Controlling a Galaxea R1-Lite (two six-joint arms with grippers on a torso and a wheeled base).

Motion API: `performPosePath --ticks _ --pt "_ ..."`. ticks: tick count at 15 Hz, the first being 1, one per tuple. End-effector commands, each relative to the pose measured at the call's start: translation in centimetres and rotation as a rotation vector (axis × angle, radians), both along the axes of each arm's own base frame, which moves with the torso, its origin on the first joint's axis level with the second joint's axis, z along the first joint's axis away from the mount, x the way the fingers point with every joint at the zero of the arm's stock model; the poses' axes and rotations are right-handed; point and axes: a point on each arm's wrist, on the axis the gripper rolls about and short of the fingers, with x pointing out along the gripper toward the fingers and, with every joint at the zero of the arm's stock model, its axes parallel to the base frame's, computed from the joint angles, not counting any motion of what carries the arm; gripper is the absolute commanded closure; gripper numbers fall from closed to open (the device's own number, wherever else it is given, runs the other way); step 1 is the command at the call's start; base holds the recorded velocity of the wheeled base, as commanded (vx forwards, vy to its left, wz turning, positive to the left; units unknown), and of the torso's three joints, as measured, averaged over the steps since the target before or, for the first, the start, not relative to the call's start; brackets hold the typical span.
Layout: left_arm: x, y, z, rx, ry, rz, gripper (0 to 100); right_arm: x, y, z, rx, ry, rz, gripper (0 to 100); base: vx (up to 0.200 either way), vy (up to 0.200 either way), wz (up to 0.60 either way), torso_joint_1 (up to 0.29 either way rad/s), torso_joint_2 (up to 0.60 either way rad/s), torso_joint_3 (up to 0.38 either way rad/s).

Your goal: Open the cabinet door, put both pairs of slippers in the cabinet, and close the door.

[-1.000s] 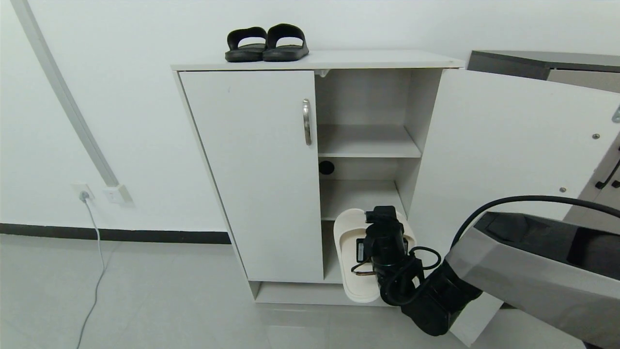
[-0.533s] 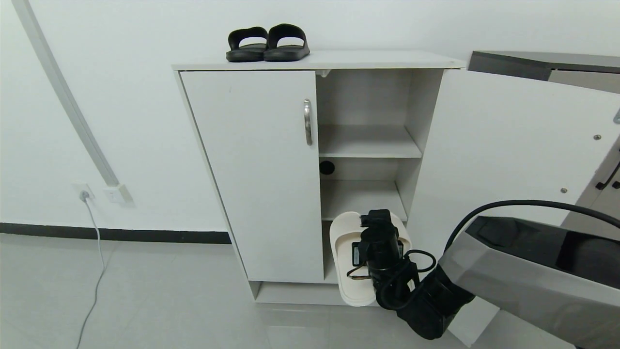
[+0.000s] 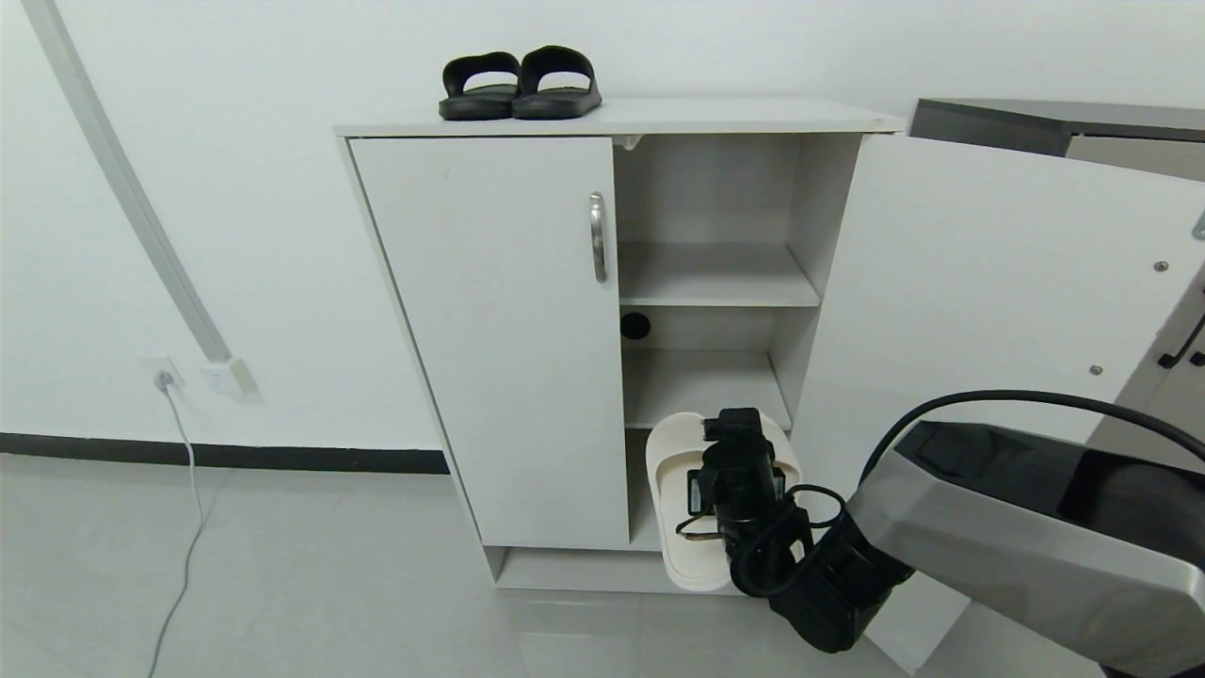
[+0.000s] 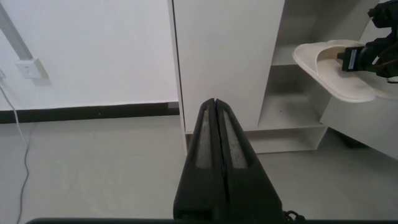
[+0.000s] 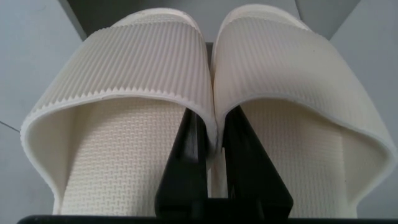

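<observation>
At the far left a wall socket (image 3: 163,375) sat low on the wall, with a grey cable (image 3: 186,527) trailing from it to the floor. The left pincer (image 4: 215,143) hung over the floor in front of the cabinet's closed left door, its two fingers pressed flat together with nothing between them.

The black slippers (image 3: 519,84) stood side by side on the cabinet (image 3: 715,115) top, toward its left end and near the back edge. Below them the left door (image 3: 490,330) was closed, its metal handle (image 3: 596,237) upright along the door's right edge.

To the right of that door the compartment stood open, showing two bare shelves (image 3: 711,275).

The cream slippers (image 3: 670,471) were held as a pair at the mouth of the bottom compartment, just in front of the lower shelf, clear of the compartment floor and still outside the cabinet's front edge. The right pincer (image 5: 216,155) was clenched on them, one finger inside each strap, squeezing the two inner side walls together.

The right door (image 3: 988,282) stood swung wide open at the right.
</observation>
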Motion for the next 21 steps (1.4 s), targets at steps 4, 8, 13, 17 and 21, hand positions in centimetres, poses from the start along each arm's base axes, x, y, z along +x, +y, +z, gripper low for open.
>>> performPosePath --ticks 4,8,13,17,21 --pt "0.0 0.0 0.0 -0.002 0.001 0.000 100 0.1 0.2 -0.2 0.000 -0.001 0.001 100 0.000 0.000 0.00 0.001 0.01 -0.137" --pt "0.0 0.0 0.0 -0.006 0.001 0.000 100 0.2 0.3 0.6 0.014 -0.066 -0.023 100 0.000 0.000 0.00 0.004 0.00 -0.194" --pt "0.0 0.0 0.0 -0.008 0.001 0.000 100 0.2 0.3 1.1 0.013 -0.200 -0.013 100 0.000 0.000 0.00 0.003 0.00 -0.177" --pt "0.0 0.0 0.0 -0.008 0.001 0.000 100 0.2 0.2 1.5 0.020 -0.209 -0.014 100 0.000 0.000 0.00 0.002 0.00 -0.015" --pt "0.0 0.0 0.0 -0.009 0.001 0.000 100 0.2 0.2 1.5 0.018 -0.209 -0.015 100 0.000 0.000 0.00 0.000 0.00 0.000"
